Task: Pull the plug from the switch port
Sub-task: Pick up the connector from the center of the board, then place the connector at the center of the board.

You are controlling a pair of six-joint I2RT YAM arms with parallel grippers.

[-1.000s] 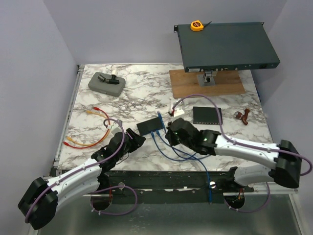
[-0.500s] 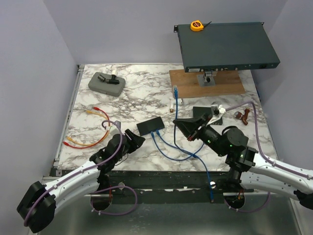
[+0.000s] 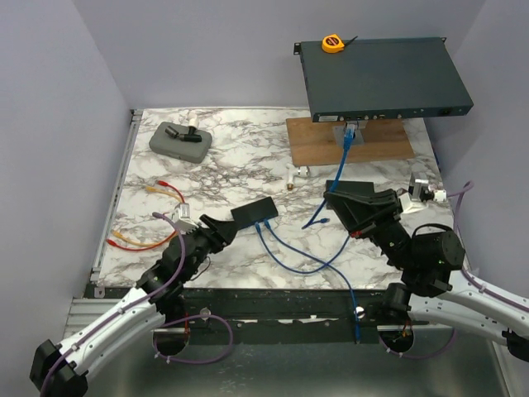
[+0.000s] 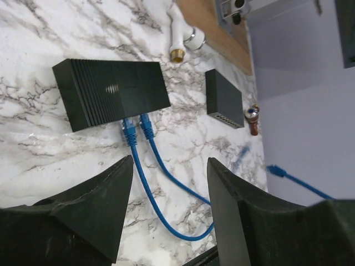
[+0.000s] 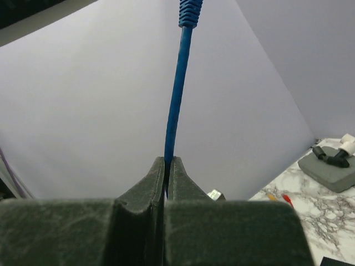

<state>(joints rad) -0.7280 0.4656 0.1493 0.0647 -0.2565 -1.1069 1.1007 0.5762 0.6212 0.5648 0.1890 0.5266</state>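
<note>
At the bench (image 3: 231, 157) front the left end effector (image 3: 216, 230) stands spread and empty, the switch (image 3: 254, 213) at its 1 o'clock with two blue plugs (image 4: 136, 128) seated in its near face. The right end effector (image 3: 331, 190), pressed together, pinches the blue cable (image 3: 339, 161). The freed plug (image 3: 350, 132) is raised well clear of the switch, long axis pointing toward 1 o'clock; the right wrist view cuts off its tip.
</note>
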